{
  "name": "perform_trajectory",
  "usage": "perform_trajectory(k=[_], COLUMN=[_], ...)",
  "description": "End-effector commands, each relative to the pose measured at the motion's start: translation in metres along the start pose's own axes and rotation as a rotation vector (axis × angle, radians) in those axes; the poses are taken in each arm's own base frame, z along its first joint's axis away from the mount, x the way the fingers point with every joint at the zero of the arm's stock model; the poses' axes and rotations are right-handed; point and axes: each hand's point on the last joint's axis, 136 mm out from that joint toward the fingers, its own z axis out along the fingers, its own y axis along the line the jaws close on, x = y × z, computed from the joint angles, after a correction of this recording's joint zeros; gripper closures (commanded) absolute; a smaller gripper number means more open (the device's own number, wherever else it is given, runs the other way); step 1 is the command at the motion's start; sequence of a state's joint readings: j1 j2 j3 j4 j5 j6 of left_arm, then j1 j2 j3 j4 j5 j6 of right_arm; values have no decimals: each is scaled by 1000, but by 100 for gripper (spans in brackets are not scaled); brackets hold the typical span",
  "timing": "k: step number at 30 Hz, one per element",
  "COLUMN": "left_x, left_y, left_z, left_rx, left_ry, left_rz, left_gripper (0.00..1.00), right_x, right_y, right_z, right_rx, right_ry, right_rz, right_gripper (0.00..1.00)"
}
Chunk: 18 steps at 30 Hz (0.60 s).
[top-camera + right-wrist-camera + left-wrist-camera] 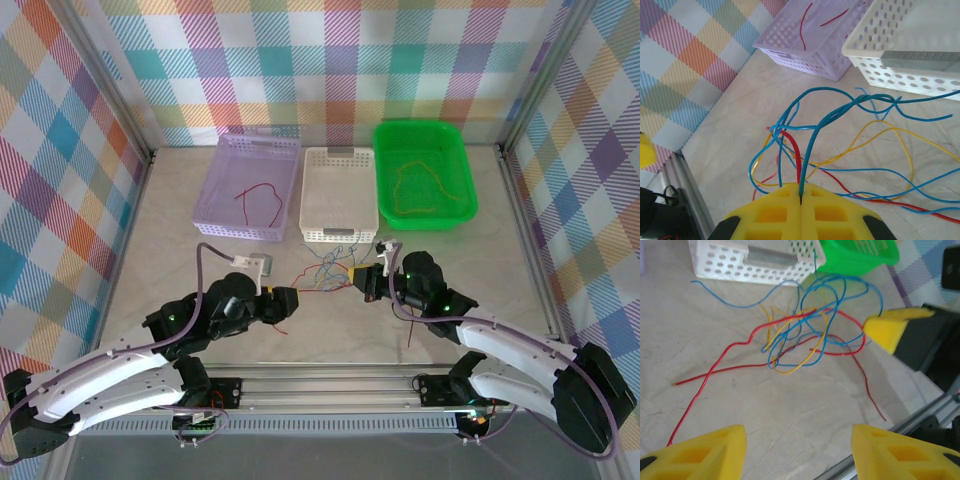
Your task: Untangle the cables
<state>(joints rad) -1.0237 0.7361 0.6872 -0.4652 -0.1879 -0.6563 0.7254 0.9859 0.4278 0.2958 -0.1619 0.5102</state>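
The tangle of cables (810, 330) lies on the table (765, 405), just near of the white basket (338, 195) and between the two grippers. The right gripper (801, 192) has its fingers pressed together on a blue cable (812, 135). A red cable (795, 150) seems nipped in the same seam.

The main risk, as I judge it, is that a pull from the right drags the whole knot instead of freeing one strand. The blue loops cross the red cable and a yellow-orange cable (890, 135) several times. If red really is caught with blue, both would come up together and the crossings would tighten.

Nothing anchors the heap. The left gripper (797, 440) hangs on the near side of it with its fingers apart and nothing between them, so the bundle could simply slide along the table.

The white basket stands in the way on the far side. One blue strand runs close by its perforated wall and could snag there.

Left of the white basket is a purple basket (250, 190) holding a red wire (262, 197). To its right, a green basket (425, 175) holds a yellow-orange wire (420, 190).

A loose red end trails near, toward the metal rail (330, 385), where it could catch.
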Motion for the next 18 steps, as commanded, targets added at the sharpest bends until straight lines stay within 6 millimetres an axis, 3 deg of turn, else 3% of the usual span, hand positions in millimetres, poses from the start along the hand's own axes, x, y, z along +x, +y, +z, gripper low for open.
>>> perform_trajectory(k=[1, 13, 18], left_x=[3, 26, 25], left_y=[-8, 22, 30], left_z=[5, 35, 48], left_rx=[52, -36, -76], left_ry=[-5, 8, -24], left_rz=[54, 185, 211], left_gripper=[43, 41, 41], right_x=[-6, -12, -13], right_y=[16, 37, 47], right_z=[-4, -9, -12], right_rx=[-82, -181, -224], right_ry=[-13, 2, 15], right_rz=[2, 10, 10], right_gripper=[100, 100, 100])
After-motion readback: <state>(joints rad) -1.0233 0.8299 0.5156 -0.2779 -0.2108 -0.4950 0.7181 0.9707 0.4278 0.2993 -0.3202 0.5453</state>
